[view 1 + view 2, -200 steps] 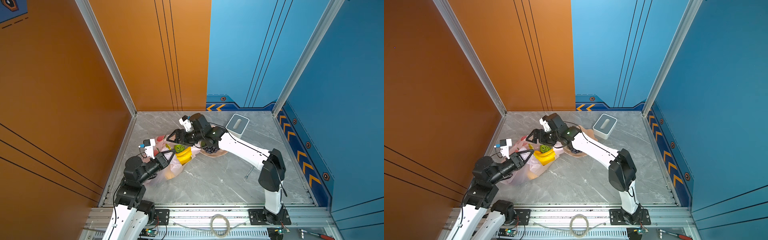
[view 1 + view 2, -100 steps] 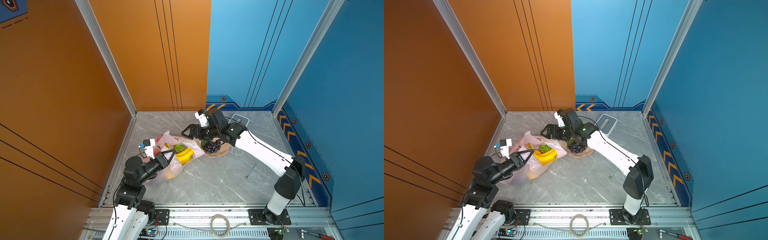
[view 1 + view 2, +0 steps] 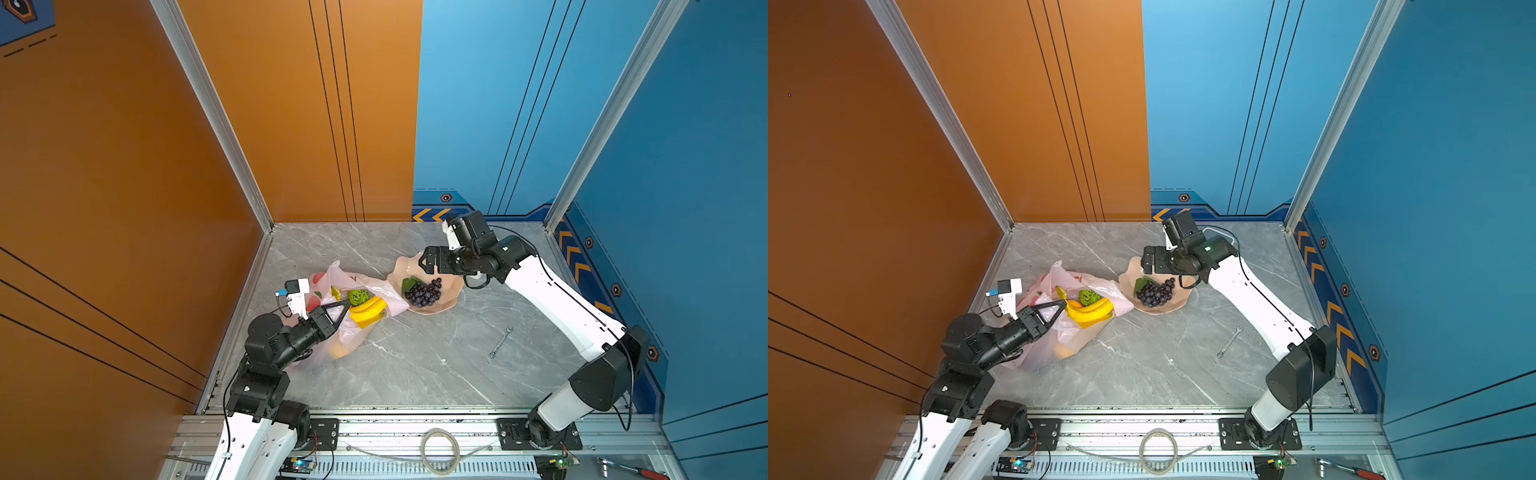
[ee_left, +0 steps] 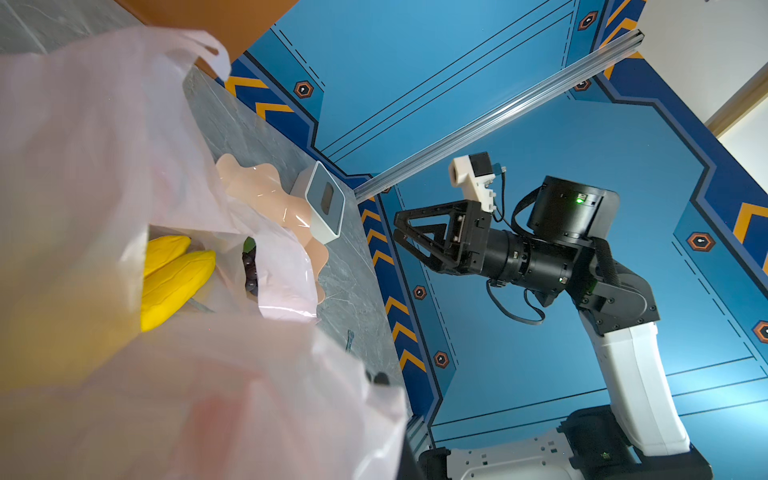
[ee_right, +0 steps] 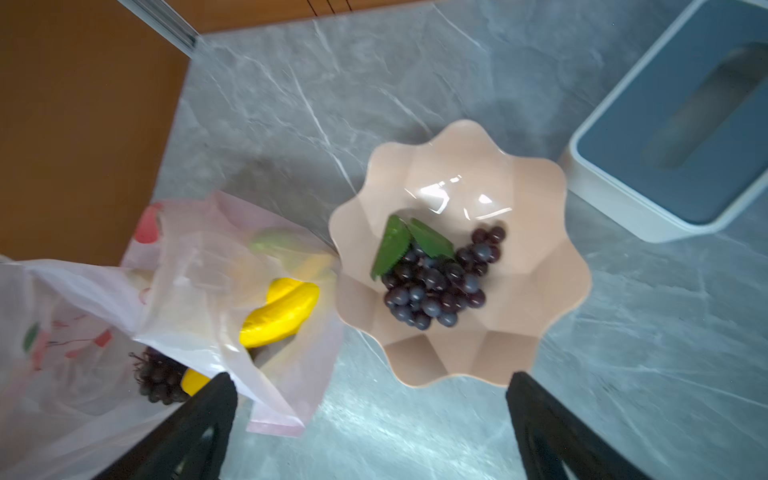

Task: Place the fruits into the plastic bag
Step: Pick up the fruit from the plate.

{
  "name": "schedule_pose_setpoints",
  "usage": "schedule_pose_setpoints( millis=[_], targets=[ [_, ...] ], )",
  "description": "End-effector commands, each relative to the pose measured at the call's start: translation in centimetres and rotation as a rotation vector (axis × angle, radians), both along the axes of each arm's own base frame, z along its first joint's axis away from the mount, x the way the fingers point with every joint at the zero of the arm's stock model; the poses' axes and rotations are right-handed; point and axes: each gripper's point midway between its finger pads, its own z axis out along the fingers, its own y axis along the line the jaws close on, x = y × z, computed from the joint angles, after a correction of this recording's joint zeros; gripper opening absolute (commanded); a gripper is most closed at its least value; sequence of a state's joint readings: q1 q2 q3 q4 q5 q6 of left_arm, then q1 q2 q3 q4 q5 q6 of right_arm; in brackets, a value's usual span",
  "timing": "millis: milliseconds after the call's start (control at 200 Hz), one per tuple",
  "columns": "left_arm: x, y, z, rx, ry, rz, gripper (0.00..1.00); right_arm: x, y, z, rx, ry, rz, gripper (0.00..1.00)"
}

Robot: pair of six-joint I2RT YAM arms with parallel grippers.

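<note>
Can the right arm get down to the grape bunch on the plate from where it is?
Probably yes. The right gripper hangs open above the beige plate, and the grape bunch lies uncovered in it. The plastic bag and the box sit to the sides, not over it.

Grapes (image 3: 424, 292) lie uncovered in the plate (image 3: 451, 301); approach from above is unobstructed. The bag (image 3: 395, 305) lies against the plate's rim on the left arm's (image 3: 286, 336) side; the box (image 5: 623, 199) stands just beside the opposite rim. Bananas (image 3: 368, 309) crowd the bag's mouth. A wrench (image 3: 500, 341) lies well apart.
</note>
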State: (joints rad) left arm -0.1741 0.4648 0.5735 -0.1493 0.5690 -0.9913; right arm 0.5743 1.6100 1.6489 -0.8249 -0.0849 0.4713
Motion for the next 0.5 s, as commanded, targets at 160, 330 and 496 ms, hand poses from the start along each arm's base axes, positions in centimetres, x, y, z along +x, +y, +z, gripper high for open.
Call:
schedule_pose_setpoints(
  millis=[160, 330, 496],
  targets=[
    [-0.4, 0.2, 1.1, 0.012, -0.043, -0.005, 0.00, 0.1, -2.1, -6.1, -0.248, 0.133, 0.062, 1.00],
    [-0.4, 0.2, 1.1, 0.012, -0.041, -0.002, 0.00, 0.4, -0.8, -9.3, -0.331, 0.186, 0.132, 1.00],
    [-0.4, 0.3, 1.0, 0.014, -0.040, 0.001, 0.00, 1.0, 0.2, -11.9, -0.411, 0.220, 0.164, 1.00]
  ],
)
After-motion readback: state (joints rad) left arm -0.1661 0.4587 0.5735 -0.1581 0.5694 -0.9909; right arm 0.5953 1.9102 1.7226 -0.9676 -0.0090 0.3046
